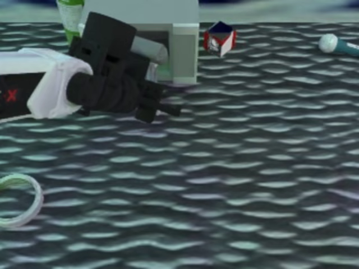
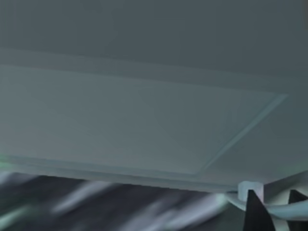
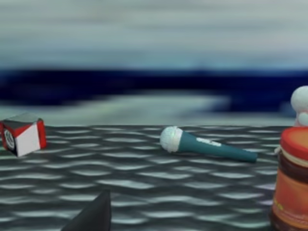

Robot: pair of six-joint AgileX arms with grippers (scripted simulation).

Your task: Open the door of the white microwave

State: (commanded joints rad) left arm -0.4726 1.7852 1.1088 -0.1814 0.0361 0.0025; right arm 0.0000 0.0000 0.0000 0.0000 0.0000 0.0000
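Note:
The white microwave (image 1: 147,11) stands at the back of the table, left of centre, with its front facing me. My left gripper (image 1: 168,107) is out in front of it, and the arm hides most of the door in the top view. The left wrist view is filled by the door (image 2: 120,120) and its grey window. The pale handle (image 2: 250,188) runs between the dark fingertips (image 2: 255,214) of my left gripper (image 2: 275,211), which is shut on it. My right gripper (image 3: 96,216) shows only as a dark tip, parked out of the top view.
A green and white bottle (image 1: 70,17) stands left of the microwave. A red, white and blue cube (image 1: 220,38) sits just right of it, and a teal microphone (image 1: 339,45) lies at the far right. A white ring (image 1: 17,199) lies at the left edge. An orange jar (image 3: 291,178) is close to my right gripper.

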